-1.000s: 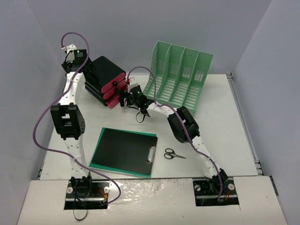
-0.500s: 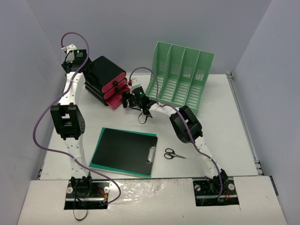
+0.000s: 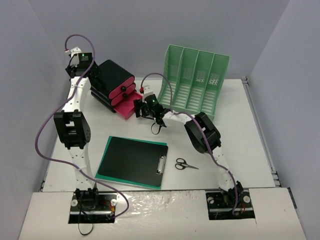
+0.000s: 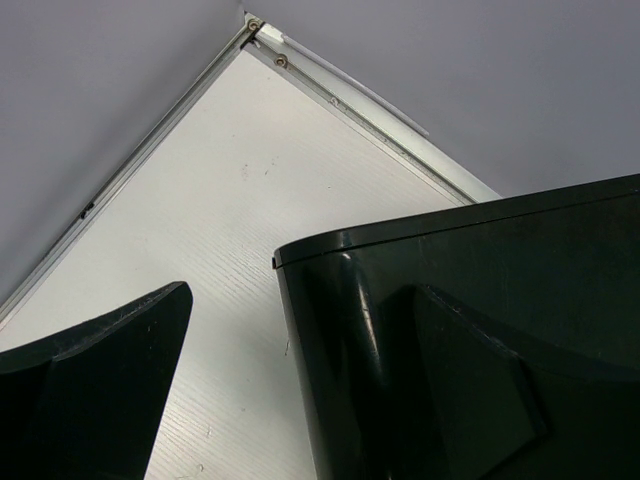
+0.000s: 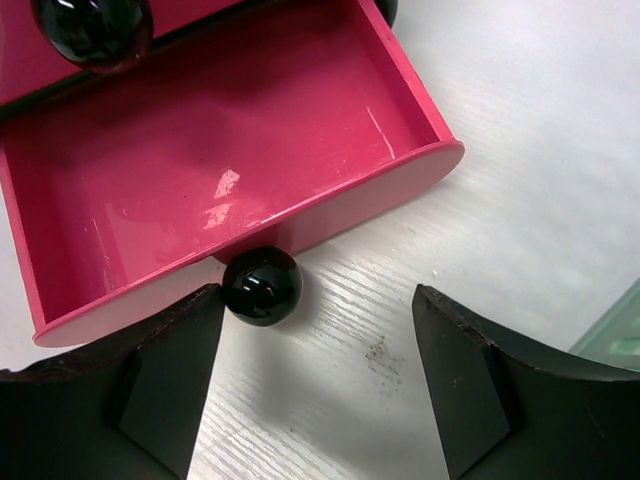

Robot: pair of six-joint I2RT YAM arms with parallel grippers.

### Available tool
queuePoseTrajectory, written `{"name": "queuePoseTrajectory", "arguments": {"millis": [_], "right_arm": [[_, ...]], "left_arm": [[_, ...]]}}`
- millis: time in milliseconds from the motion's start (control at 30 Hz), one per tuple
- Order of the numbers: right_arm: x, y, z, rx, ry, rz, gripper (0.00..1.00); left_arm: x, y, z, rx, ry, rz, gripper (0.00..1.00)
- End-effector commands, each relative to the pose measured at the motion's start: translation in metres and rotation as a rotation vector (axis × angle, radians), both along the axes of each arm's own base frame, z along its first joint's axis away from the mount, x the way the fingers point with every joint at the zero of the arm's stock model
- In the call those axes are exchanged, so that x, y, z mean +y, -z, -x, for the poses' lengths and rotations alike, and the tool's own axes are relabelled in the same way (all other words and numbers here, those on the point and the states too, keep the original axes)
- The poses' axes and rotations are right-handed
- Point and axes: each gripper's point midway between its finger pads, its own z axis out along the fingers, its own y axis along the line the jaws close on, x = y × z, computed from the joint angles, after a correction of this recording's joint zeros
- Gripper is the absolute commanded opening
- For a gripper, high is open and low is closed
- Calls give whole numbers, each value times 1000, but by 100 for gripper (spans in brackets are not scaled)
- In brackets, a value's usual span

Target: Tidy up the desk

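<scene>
Top cam looks down from behind the bases, whole desk (image 3: 245, 145) in view. Right wrist sits close over the pink drawer (image 5: 200, 160), also seen from top. Left wrist faces the desk's far-left corner.

Left gripper (image 4: 232, 278), right gripper (image 5: 317, 293) (both agape)

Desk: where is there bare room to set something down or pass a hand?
The widest bare patch of the desk lies right of the rack and scissors, up to the rail. It is crowded at the back left around the drawers, with the clipboard in front.
</scene>
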Motion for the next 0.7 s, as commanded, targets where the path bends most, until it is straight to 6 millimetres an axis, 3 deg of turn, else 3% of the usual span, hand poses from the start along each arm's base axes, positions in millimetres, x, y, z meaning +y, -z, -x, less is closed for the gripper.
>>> {"name": "queuePoseTrajectory", "arguments": {"millis": [0,667], "right_arm": [[-32,-62,-20,-109,95,-23,71],[-55,-68,28,-79,70,32,69]], "left_arm": [[9,45,33,224,14,-29,90],[7,42,38,220,16,-22,90]]}}
